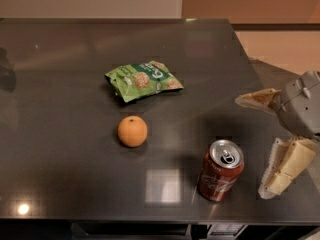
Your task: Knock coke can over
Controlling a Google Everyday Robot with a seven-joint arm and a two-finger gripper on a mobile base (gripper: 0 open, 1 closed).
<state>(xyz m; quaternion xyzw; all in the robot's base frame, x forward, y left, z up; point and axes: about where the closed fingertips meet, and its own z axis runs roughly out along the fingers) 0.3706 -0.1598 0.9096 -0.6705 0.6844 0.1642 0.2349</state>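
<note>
The coke can (220,171) stands upright near the front edge of the dark table (60,84), red with white script and a silver top with pull tab. My gripper (260,146) is at the right edge of the view, just right of the can and apart from it. It is open: one pale finger (256,99) points left above and behind the can, the other finger (284,169) hangs lower to the can's right. Nothing is held.
An orange (132,131) lies left of the can near the table's middle. A green snack bag (142,80) lies behind the orange. The table's right edge runs just behind the gripper, with tan floor beyond.
</note>
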